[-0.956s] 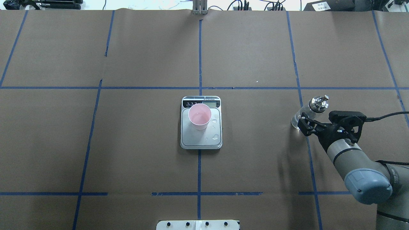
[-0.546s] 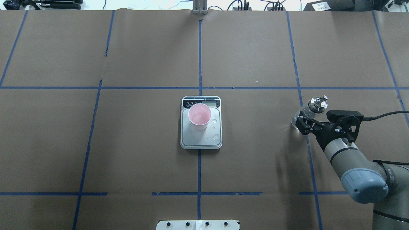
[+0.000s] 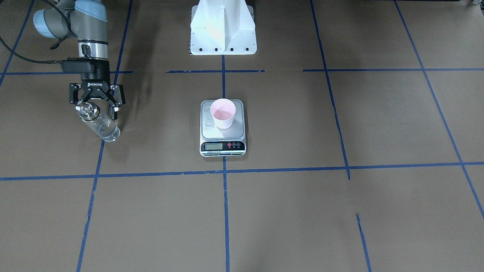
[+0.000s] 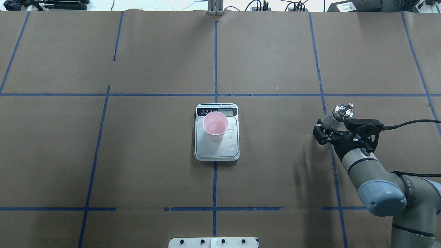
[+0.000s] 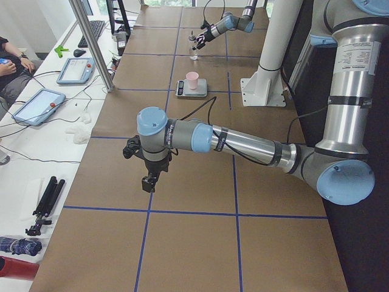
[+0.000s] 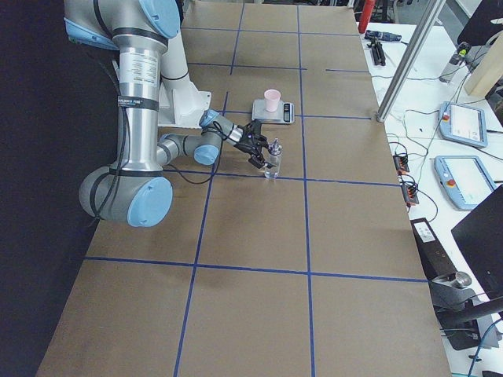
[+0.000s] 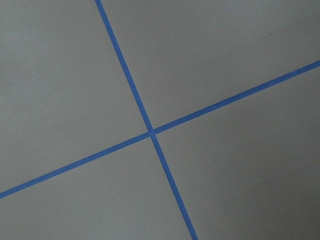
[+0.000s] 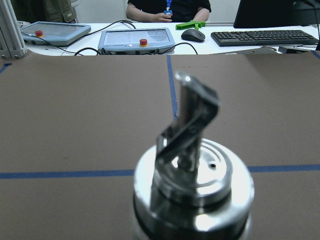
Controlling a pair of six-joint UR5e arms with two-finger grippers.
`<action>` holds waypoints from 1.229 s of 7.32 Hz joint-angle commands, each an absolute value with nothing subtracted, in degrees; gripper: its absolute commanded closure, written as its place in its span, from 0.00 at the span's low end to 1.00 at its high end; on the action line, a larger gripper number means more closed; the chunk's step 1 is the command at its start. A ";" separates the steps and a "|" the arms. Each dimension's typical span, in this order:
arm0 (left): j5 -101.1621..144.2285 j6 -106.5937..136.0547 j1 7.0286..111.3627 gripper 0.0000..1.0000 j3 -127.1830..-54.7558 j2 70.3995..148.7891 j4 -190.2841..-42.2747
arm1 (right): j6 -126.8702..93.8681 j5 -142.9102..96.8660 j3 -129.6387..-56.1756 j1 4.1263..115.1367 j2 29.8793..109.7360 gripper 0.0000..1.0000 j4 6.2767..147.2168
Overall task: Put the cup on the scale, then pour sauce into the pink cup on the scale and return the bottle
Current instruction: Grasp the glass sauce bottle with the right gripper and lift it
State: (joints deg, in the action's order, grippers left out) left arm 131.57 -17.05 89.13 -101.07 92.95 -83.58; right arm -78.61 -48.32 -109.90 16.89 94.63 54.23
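Standing upright on the counter [image 4: 275, 172], the bottle [image 3: 102, 126] sits far off to the right of the scale [image 3: 216, 133] in the overhead view, its base on a blue tape line [image 4: 318, 75]. Its shiny metal spout cap [image 4: 342, 111] points up and fills the lower middle of the right wrist view. The right hand [image 3: 95, 106] is level with the top of the bottle, on the robot's side of it. Its fingers are spread wide to either side of the neck and grip nothing, so the bottle is released; whether a finger brushes the glass cannot be told. At the middle of the counter the scale lies flat with its display strip on the far side from the robot. The cup [image 3: 223, 113] stands upright on the platform, toward the display end in the overhead view. Drops of clear liquid [image 4: 232, 147] lie on the bare platform right of the cup in that view. The left hand [image 5: 149, 181] hangs over the counter, well apart from the scale, pointing down above a crossing of tape lines; it is open and holds nothing.
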 commanded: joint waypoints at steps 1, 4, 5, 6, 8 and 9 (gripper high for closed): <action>131.57 -17.05 89.12 0.00 -101.07 92.99 -83.58 | -78.57 -47.82 -108.64 16.96 94.22 0.00 54.23; 131.57 -17.05 89.12 0.00 -101.16 92.99 -83.58 | -78.05 -46.23 -108.28 16.96 94.13 0.00 54.23; 131.57 -17.05 89.12 0.00 -101.16 92.99 -83.58 | -78.05 -46.14 -108.19 16.96 94.13 0.00 54.14; 131.57 -17.05 89.12 0.00 -101.16 92.99 -83.58 | -78.13 -45.01 -108.11 16.96 94.04 0.10 54.14; 131.57 -17.05 89.12 0.00 -101.16 92.99 -83.58 | -78.40 -43.69 -108.11 17.05 93.43 1.00 54.14; 131.57 -17.05 89.12 0.00 -101.16 92.99 -83.58 | -78.22 -42.81 -108.63 17.14 93.43 1.00 54.05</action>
State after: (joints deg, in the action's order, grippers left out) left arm 131.57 -17.05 89.12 -101.16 92.99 -83.58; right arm -78.32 -43.84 -108.21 17.05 93.51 54.12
